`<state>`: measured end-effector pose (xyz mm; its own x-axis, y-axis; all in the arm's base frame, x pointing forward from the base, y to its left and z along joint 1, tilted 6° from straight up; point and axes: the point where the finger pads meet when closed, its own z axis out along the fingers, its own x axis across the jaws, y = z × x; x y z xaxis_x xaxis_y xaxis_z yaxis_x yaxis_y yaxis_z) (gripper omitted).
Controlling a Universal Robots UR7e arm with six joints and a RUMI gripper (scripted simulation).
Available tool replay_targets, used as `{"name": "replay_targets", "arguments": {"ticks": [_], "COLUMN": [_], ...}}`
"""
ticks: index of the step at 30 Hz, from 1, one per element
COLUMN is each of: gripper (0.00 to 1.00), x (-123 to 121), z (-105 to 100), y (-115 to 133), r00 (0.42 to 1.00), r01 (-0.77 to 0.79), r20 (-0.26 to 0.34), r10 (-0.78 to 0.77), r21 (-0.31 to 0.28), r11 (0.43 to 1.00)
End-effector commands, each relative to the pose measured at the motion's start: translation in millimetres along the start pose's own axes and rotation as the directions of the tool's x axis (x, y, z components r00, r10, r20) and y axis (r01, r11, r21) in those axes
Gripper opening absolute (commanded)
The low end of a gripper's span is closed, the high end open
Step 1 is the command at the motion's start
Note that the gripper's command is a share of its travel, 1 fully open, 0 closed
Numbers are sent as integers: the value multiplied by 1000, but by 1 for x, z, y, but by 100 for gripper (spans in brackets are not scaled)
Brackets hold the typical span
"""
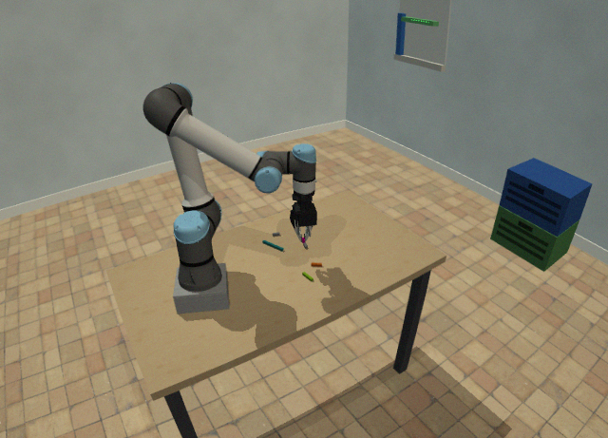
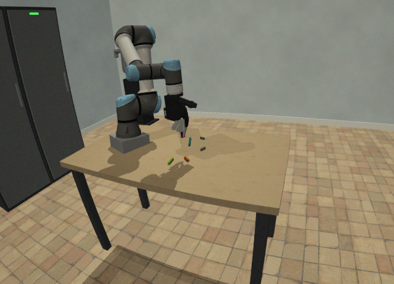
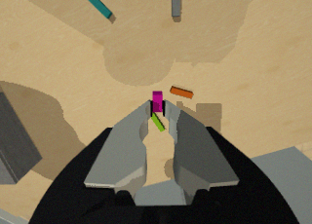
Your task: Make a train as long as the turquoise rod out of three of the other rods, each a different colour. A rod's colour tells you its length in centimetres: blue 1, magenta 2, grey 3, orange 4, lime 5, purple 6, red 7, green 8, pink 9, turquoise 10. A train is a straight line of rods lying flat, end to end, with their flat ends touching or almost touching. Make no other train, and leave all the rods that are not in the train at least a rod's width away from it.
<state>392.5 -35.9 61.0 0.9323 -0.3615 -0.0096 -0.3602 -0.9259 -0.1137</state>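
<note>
My gripper (image 1: 303, 236) is shut on a short magenta rod (image 3: 157, 101) and holds it above the table, also seen in the exterior view (image 2: 181, 135). The turquoise rod (image 1: 273, 245) lies flat to the gripper's left; in the wrist view its end (image 3: 95, 3) shows at the top. A grey rod (image 1: 275, 234) lies just behind it. The orange rod (image 1: 316, 264) and the lime rod (image 1: 308, 276) lie nearer the front edge, apart from each other. In the wrist view the orange rod (image 3: 181, 92) is right of the fingertips and the lime rod (image 3: 157, 122) shows between the fingers, below them.
The exterior view shows two grey rods (image 2: 201, 137) (image 2: 202, 148) right of the turquoise rod (image 2: 189, 142). The robot base (image 1: 200, 291) stands at the table's left. Blue and green boxes (image 1: 540, 212) stand on the floor to the right.
</note>
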Motion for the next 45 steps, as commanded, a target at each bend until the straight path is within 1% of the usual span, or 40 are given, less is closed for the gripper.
{"name": "replay_targets", "arguments": {"ticks": [1,17,22,28,30,39,45], "gripper": [0,0,0,0,0,0,0], "x": [-23,-24,-24,-24,-24,-23,-23], "z": [-2,-1,4,22,22,62,80], "y": [-17,-18,-18,-18,-18,-19,-20], "r00": [998,998,998,998,998,998,998], "r01": [-59,-63,-63,-63,-63,-63,-63], "r20": [-9,-9,-9,-9,-9,-9,-9], "r10": [59,63,63,63,63,63,63], "r21": [-7,-7,-8,-8,-8,-8,-8], "r11": [998,998,998,998,998,998,998]}}
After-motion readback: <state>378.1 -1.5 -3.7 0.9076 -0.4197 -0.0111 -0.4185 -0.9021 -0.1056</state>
